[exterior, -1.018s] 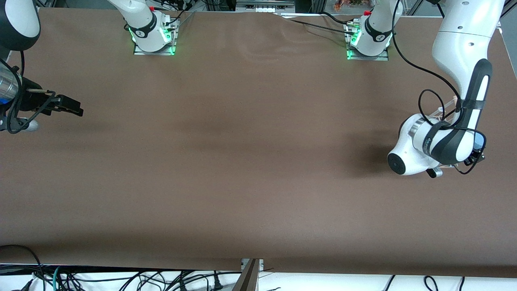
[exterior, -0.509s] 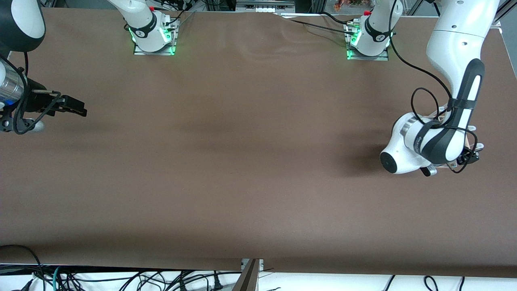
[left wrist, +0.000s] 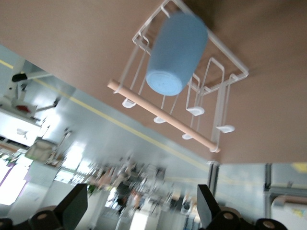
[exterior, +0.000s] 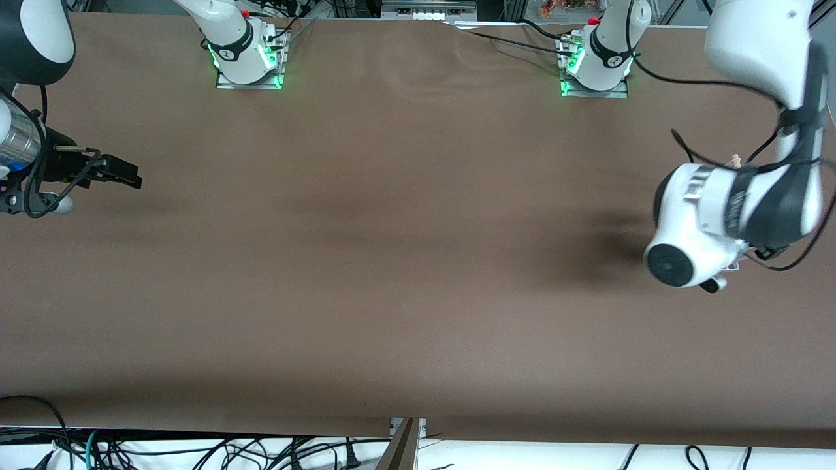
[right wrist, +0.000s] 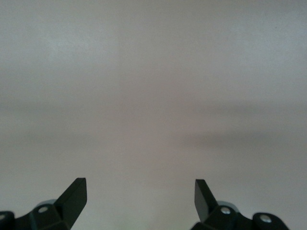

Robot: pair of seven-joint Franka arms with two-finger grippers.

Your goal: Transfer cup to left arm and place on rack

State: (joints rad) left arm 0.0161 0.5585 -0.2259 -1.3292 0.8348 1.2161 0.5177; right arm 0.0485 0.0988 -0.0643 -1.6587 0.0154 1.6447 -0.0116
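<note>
The light-blue cup (left wrist: 175,52) sits upside down on the clear, white-edged rack (left wrist: 195,110), above its pale wooden dowel (left wrist: 158,113), on the brown table. My left gripper (left wrist: 141,194) is open and empty, drawn back from the rack with a clear gap to the cup. In the front view the left arm (exterior: 718,215) is raised over the rack and hides it and the cup. My right gripper (exterior: 127,176) waits open and empty over the right arm's end of the table; the right wrist view (right wrist: 139,184) shows only bare table between its fingers.
The two arm bases (exterior: 248,59) (exterior: 597,65) stand at the table's edge farthest from the front camera. Cables hang off the left arm's wrist (exterior: 692,153). The brown table top (exterior: 405,261) stretches between the two grippers.
The left arm has risen and swung toward its end of the table, away from the rack. The right gripper has barely shifted.
</note>
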